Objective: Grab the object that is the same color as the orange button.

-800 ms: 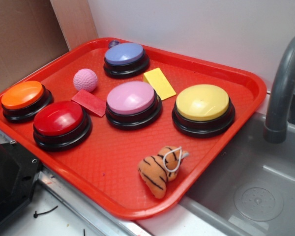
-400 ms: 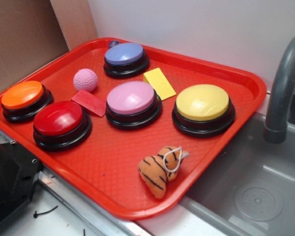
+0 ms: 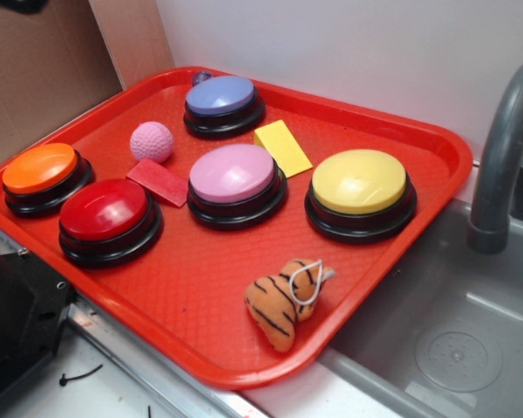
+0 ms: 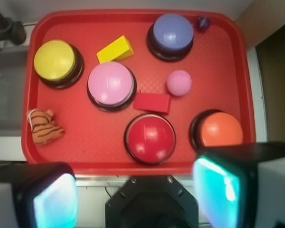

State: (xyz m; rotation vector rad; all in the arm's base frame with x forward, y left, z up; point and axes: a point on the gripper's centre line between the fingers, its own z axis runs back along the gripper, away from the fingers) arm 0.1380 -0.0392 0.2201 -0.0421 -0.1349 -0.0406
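Observation:
The object, a small orange plush tiger [image 3: 285, 300] with black stripes and a white string loop, lies on its side near the front right rim of the red tray [image 3: 200, 357]. In the wrist view the tiger [image 4: 44, 128] is at the tray's left side. The orange button [image 3: 41, 170] stands at the tray's left end, and in the wrist view the orange button [image 4: 220, 129] is at lower right. My gripper [image 4: 137, 190] hangs high above the tray's near edge, its pads [image 4: 57, 202] wide apart with nothing between them. It is far from the tiger.
On the tray stand a red button [image 3: 105, 212], pink button [image 3: 234, 174], yellow button [image 3: 360, 183] and purple button [image 3: 221, 97], with a pink ball [image 3: 151, 141], red block [image 3: 157, 181] and yellow block [image 3: 281, 146]. A grey sink [image 3: 453, 340] and faucet [image 3: 506, 148] lie right.
A dark bit of the arm has come into the exterior view's top left corner. Nothing on the tray has moved.

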